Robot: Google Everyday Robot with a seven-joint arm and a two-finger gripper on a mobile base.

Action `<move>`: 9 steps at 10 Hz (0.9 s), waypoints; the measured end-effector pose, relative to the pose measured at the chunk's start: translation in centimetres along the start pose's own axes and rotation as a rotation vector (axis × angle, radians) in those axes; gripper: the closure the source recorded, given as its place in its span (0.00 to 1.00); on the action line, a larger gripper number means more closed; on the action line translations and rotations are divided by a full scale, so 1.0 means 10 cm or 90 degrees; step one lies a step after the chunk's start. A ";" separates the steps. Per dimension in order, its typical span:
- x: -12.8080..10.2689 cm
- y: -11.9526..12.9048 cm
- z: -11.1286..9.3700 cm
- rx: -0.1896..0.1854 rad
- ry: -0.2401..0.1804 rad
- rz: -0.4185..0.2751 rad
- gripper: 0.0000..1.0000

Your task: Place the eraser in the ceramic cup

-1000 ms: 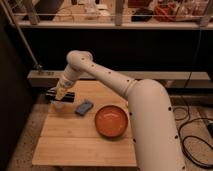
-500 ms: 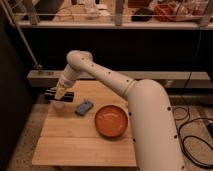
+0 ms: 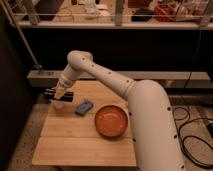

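A small blue-grey eraser lies flat on the wooden table, between the cup and the bowl. The pale ceramic cup stands near the table's left edge. My gripper hangs directly above the cup, at the end of the white arm that reaches in from the right. It is shut, and nothing shows between its dark fingers. The gripper partly hides the cup's rim.
A wide, shallow orange-red bowl sits right of the eraser, near the table's middle. A low ledge and a dark wall run behind the table. Cables lie on the floor at the right.
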 end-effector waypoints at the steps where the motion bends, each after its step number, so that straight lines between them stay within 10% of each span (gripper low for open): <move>1: 0.00 0.00 0.00 0.000 -0.003 0.000 0.97; 9: -0.04 -0.02 0.02 0.001 -0.018 0.002 0.97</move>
